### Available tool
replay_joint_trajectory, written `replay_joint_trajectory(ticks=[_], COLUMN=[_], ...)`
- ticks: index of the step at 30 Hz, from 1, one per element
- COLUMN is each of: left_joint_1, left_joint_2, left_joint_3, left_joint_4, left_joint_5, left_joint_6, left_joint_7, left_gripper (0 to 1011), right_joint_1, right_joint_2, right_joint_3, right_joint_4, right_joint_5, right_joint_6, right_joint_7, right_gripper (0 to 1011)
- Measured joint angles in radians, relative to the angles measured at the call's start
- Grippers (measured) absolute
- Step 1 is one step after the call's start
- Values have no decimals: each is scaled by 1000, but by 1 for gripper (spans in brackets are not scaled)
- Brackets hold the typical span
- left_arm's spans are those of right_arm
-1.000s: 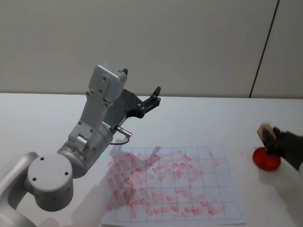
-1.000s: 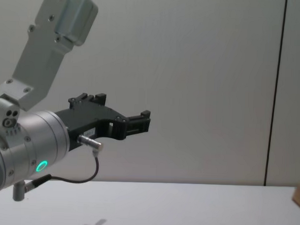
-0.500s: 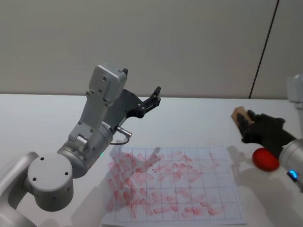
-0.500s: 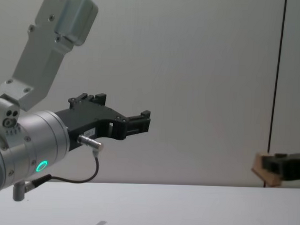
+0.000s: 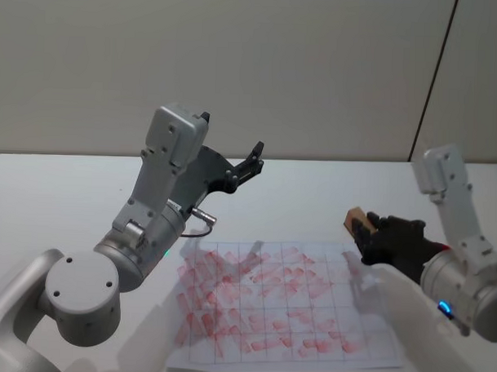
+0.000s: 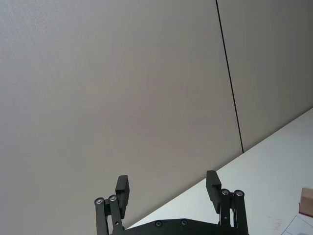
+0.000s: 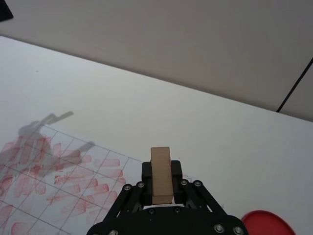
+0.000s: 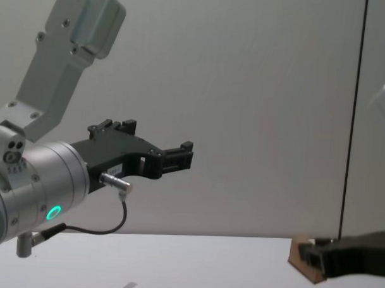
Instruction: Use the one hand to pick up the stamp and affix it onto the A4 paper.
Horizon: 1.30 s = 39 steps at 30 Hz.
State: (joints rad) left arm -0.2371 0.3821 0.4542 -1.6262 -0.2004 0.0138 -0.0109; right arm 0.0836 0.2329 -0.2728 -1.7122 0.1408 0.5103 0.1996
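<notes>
My right gripper (image 5: 368, 233) is shut on the stamp (image 5: 354, 219), a small light wooden block. It holds the stamp over the far right corner of the A4 paper (image 5: 285, 306), a white gridded sheet covered with red stamp marks. In the right wrist view the stamp (image 7: 161, 174) stands upright between the black fingers (image 7: 146, 172), with the paper (image 7: 49, 196) below and ahead. From the chest camera the stamp (image 8: 300, 258) is low, near the tabletop. My left gripper (image 5: 253, 158) is parked open, raised above the far left side of the sheet.
A round red ink pad (image 7: 264, 223) lies on the table just to the right of the paper. The left arm's grey body (image 5: 149, 223) looms over the sheet's left side. A plain wall stands behind the white table (image 5: 61, 188).
My right gripper has carried the stamp left, from over the red ink pad to the paper's far right corner. The left arm has not moved.
</notes>
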Motion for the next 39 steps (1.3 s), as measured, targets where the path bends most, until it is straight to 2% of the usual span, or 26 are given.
replay_joint_trajectory(ticks=[9, 28, 39], left_joint_1=[0, 0, 0], left_joint_2=[0, 0, 0], left_joint_3=[0, 0, 0], left_joint_4=[0, 0, 0], left_joint_5=[0, 0, 0], left_joint_6=[0, 0, 0], left_joint_7=[0, 0, 0], left_gripper=[1001, 1001, 1001], right_joint_1=[1, 26, 44], right_joint_2=[-11, -37, -50], right_joint_3=[-12, -30, -36], right_joint_4=[48, 188, 241], right_joint_5=[-15, -41, -63], right_joint_6=[-11, -100, -120], right_joint_7=[8, 26, 37], right_gripper=[213, 213, 213])
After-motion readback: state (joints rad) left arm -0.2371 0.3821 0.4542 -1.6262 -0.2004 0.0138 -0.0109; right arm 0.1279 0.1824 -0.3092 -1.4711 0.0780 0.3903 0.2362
